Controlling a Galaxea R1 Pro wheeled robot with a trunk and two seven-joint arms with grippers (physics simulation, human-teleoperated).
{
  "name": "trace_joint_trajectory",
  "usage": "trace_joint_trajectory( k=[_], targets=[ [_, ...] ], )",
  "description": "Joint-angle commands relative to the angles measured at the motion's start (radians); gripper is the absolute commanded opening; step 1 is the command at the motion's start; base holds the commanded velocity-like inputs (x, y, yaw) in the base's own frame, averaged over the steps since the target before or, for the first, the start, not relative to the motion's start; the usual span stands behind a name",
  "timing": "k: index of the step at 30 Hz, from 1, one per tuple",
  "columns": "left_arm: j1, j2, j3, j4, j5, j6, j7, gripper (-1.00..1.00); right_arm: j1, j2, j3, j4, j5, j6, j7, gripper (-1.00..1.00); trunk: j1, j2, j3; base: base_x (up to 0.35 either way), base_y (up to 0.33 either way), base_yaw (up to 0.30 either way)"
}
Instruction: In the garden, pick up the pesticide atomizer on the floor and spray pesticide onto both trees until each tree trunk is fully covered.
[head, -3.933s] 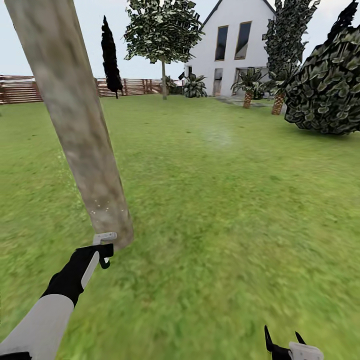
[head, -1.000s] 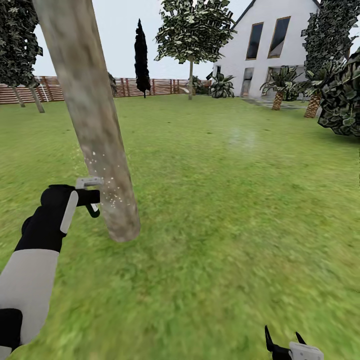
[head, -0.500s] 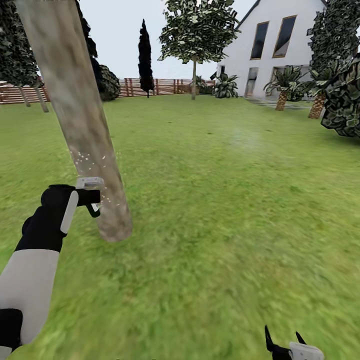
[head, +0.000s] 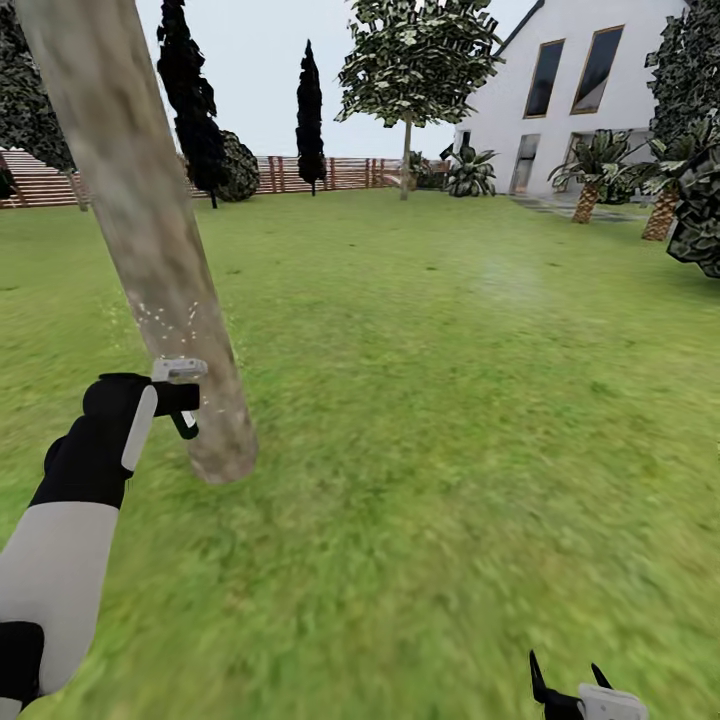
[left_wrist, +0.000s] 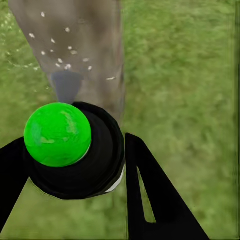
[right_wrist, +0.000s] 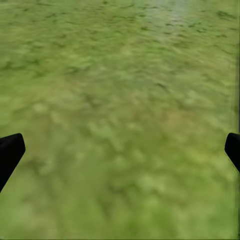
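Your left gripper (head: 172, 395) is clamped on the pesticide atomizer (left_wrist: 75, 150), its black fingers (left_wrist: 150, 200) hugging the dark body with the green ball on top. The pale nozzle head (head: 180, 369) sits right up against the tree trunk (head: 150, 240), touching or just short of it, hard to call from the head view. Pesticide (head: 165, 312) specks dot the bark just above the nozzle, and you can see them scattered on the trunk in the left wrist view too. Your right gripper (head: 570, 685) hangs low over the grass (right_wrist: 120, 110), fingers spread wide. Beyond, lawn runs to the wooden fence (head: 340, 172) and the white house (head: 590, 90).
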Motion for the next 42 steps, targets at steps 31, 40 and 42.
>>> trace_joint_trajectory(
  k=[31, 40, 42],
  targets=[
    [0.001, 0.001, 0.000, 0.000, -0.019, 0.000, 0.003, -1.00, 0.000, 0.000, 0.000, 0.000, 0.000, 0.000, 0.000, 1.00, 0.000, 0.000, 0.000, 0.095, -0.267, 0.132],
    [0.107, 0.002, 0.009, 0.022, -0.018, -0.012, 0.011, -1.00, 0.000, 0.000, 0.000, 0.000, 0.000, 0.000, 0.000, 1.00, 0.000, 0.000, 0.000, 0.082, -0.267, 0.202],
    [0.112, 0.002, 0.010, 0.036, -0.018, -0.014, 0.014, -1.00, 0.000, 0.000, 0.000, 0.000, 0.000, 0.000, 0.000, 1.00, 0.000, 0.000, 0.000, 0.121, -0.268, 0.006]
  ],
)
